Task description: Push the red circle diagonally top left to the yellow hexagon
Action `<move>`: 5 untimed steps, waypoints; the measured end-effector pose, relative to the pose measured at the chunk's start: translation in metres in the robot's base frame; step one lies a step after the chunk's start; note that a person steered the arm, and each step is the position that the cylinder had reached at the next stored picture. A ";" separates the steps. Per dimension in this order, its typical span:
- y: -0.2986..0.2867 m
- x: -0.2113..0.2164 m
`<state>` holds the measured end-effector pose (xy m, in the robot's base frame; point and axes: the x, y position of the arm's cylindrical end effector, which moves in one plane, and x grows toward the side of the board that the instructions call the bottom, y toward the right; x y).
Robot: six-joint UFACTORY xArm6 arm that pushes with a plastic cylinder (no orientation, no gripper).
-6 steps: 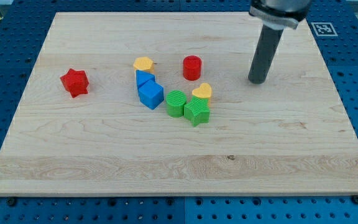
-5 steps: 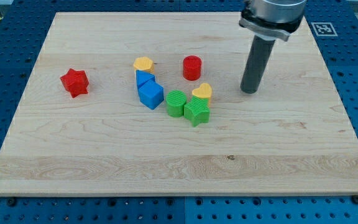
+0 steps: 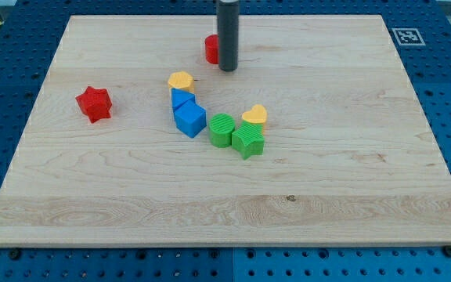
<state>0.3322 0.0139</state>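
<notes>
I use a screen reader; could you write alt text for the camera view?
My tip touches the right side of the red circle near the wooden board's top, up-right of the yellow hexagon. Blue, green and yellow blocks cluster mid-board.

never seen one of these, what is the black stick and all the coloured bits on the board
One camera looks down at a wooden board. The dark rod is the end of a robot arm; it has no gripper and holds nothing, it only pushes blocks with my tip. The tip sits just right of the red circle, near the view's top. Below lie a yellow hexagon, two blue blocks, two green blocks and a yellow heart. A red star sits at the left.
</notes>
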 end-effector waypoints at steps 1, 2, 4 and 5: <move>0.041 -0.016; 0.019 -0.041; -0.113 -0.040; -0.136 -0.041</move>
